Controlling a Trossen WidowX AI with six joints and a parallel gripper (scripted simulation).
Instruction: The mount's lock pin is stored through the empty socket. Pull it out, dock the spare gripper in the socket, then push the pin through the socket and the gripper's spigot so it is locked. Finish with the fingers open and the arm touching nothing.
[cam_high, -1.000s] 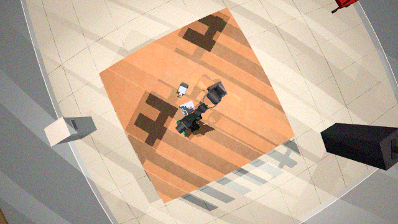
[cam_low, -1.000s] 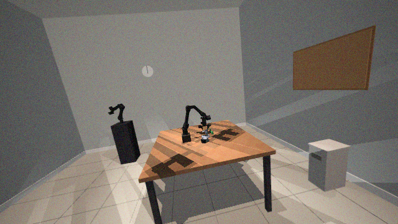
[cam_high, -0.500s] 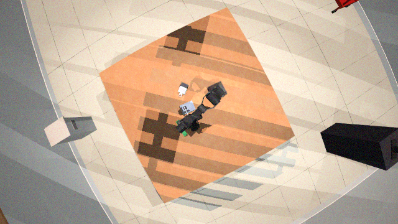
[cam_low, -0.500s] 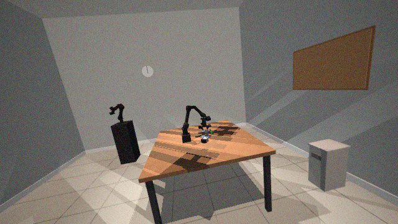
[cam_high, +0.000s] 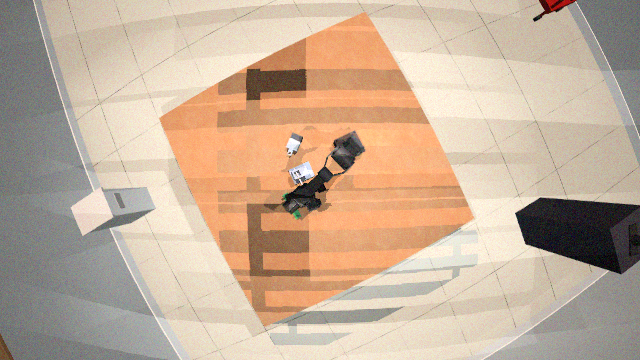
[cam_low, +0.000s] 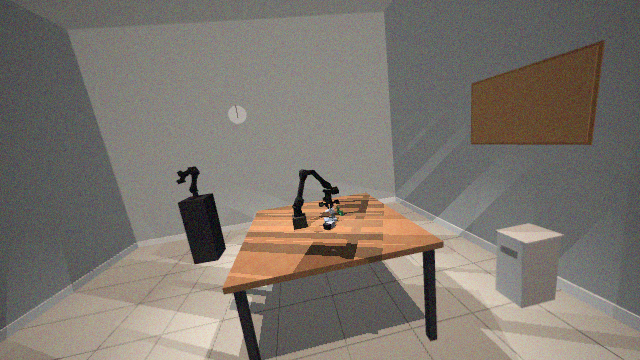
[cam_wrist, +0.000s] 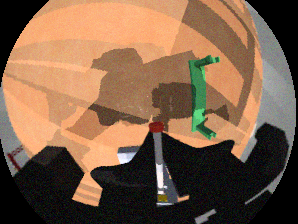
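Only the wrist view shows the fingers pinching the red-capped pin (cam_wrist: 157, 145).

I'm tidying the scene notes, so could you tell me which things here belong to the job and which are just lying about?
Belong to the job: lock pin, gripped by the tool; socket mount; spare gripper.

Lying about: green bracket; white box; black pedestal with a second arm; cork board; wall clock.
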